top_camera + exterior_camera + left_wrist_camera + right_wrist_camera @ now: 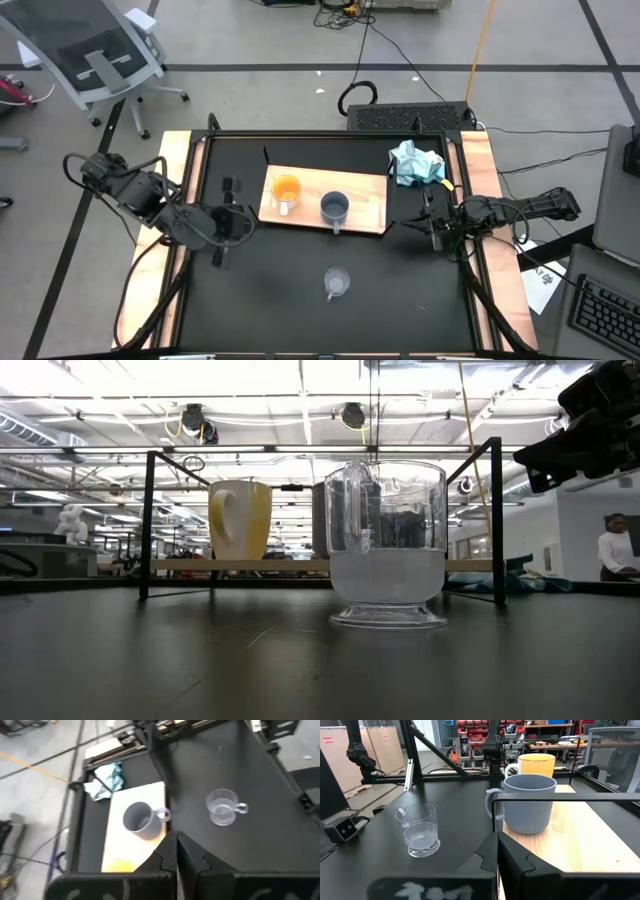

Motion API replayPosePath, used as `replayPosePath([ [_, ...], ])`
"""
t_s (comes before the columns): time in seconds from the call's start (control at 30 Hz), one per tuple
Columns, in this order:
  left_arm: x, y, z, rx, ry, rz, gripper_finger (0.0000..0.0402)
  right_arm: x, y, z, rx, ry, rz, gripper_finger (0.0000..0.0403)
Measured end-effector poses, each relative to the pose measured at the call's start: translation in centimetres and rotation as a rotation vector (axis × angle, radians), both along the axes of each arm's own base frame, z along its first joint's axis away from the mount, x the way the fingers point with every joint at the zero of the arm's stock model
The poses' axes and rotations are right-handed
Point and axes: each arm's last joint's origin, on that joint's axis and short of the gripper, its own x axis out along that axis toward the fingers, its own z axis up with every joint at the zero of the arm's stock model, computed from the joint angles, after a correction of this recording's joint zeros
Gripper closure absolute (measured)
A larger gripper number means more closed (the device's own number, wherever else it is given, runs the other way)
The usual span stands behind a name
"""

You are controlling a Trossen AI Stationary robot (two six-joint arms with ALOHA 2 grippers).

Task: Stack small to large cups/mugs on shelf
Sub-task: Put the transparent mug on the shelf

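I see both mugs upright on the shelf (362, 205), the orange mug (286, 189) beside the blue-grey mug (334, 208), the glass cup (337, 283) upright on the table, handle toward me, and the left gripper (222, 246) and right gripper (432, 228) both pressed together, empty.

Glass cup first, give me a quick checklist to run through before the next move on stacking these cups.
1. Glass cup upright on the black table, off the shelf: ok.
2. Orange mug and blue-grey mug upright on the shelf, apart from each other: ok.
3. Left hand empty: ok, but shut, so not ok for grasping.
4. Right hand empty and shut, beside the shelf's end: ok.
5. Nesting started: not ok, all three cups stand separate.
6. Blue cloth clear of the cups: ok.
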Motion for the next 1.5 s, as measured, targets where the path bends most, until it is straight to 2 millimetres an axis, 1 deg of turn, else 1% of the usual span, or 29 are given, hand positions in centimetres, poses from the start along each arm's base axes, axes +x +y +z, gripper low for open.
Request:
replayPosePath([
  [0.17, -0.9, 0.6, -0.2, 0.033, -0.001, 0.041, 0.0399, 0.0, 0.0, 0.0, 0.000, 0.000, 0.000, 0.0403],
  [0.23, -1.5, 0.9, -0.7, 0.028, -0.014, 0.041, 0.0400, 0.0, 0.0, 0.0, 0.000, 0.000, 0.000, 0.0403],
  [0.33, -2.9, 1.8, -1.6, 0.012, -0.045, 0.046, 0.0400, 0.0, 0.0, 0.0, 0.000, 0.000, 0.000, 0.0403],
  [0.6, -7.7, 4.5, -5.1, -0.103, -0.214, 0.055, 0.0400, 0.0, 0.0, 0.0, 0.002, 0.000, 0.000, 0.0403],
  [0.7, -9.5, 5.5, -6.9, -0.126, -0.231, 0.059, 0.0400, 0.0, 0.0, 0.0, 0.008, 0.000, -0.001, 0.0403],
  [0.9, -12.0, 7.0, -10.1, -0.200, -0.284, 0.086, 0.0400, 0.0, 0.0, 0.0, 0.008, 0.000, -0.001, 0.0403],
  [1.2, -14.1, 8.2, -14.0, -0.236, -0.343, 0.086, 0.0400, 0.0, 0.0, 0.0, 0.008, 0.000, -0.001, 0.0403],
  [1.43, -14.6, 8.4, -16.9, -0.238, -0.414, 0.039, 0.0400, 0.0, 0.0, 0.0, 0.008, 0.000, -0.001, 0.0403],
  [1.5, -14.6, 8.3, -17.0, -0.262, -0.447, -0.007, 0.0400, 0.0, 0.0, 0.0, 0.008, 0.000, -0.001, 0.0403],
])
